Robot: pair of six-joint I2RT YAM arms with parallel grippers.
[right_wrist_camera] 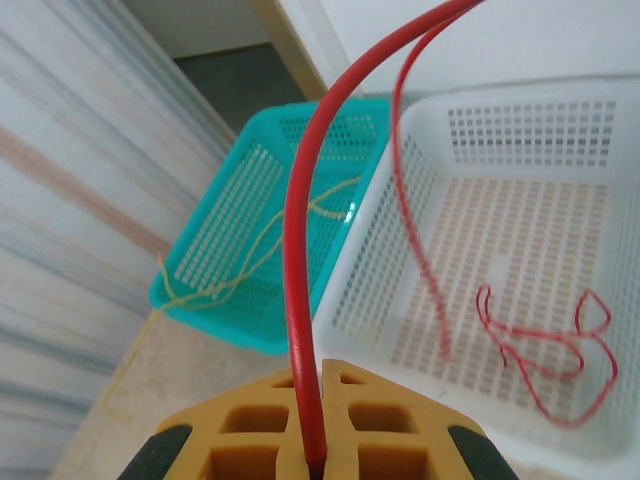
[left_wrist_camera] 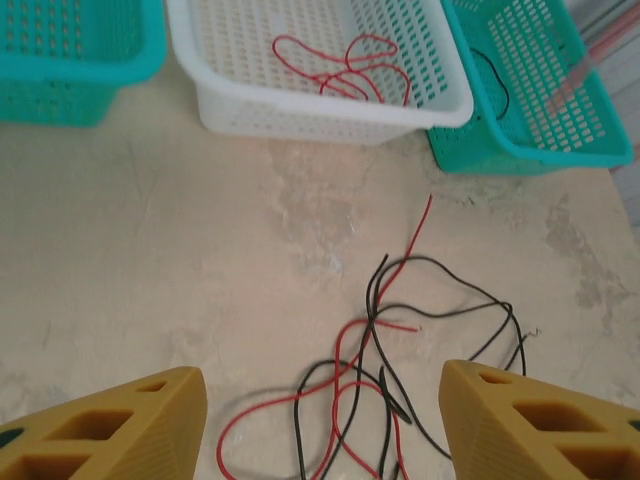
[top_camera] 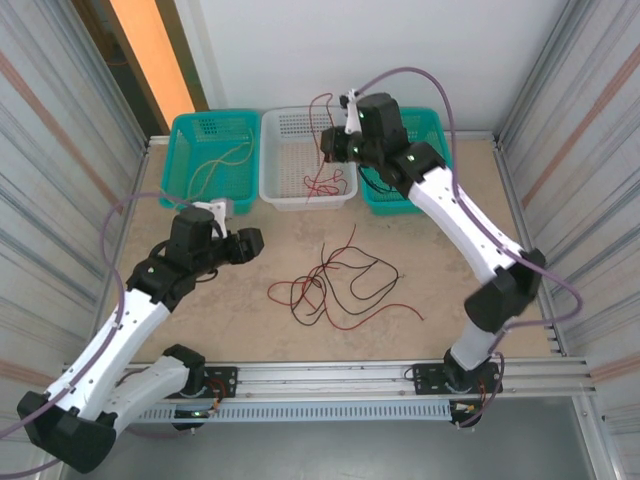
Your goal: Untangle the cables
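Observation:
A tangle of red and black cables (top_camera: pixel 340 285) lies on the table's middle, seen from close in the left wrist view (left_wrist_camera: pixel 380 370). My left gripper (top_camera: pixel 248 244) hovers left of the tangle, open (left_wrist_camera: pixel 320 430), its yellow fingers (left_wrist_camera: pixel 110 430) wide apart with nothing between them. Over the white basket (top_camera: pixel 270 165), my right gripper (top_camera: pixel 332 140) is shut (right_wrist_camera: pixel 322 380) on a red cable (right_wrist_camera: pixel 298 250). That cable arcs up and hangs down into the basket, where a coiled red cable (right_wrist_camera: pixel 545 345) lies.
A yellow cable (top_camera: pixel 215 165) rests in the left teal basket (top_camera: pixel 185 130), partly draped over its edge. The right teal basket (top_camera: pixel 437 125) holds a black cable (left_wrist_camera: pixel 497 80). Corrugated walls close in both sides. A rail runs along the near edge.

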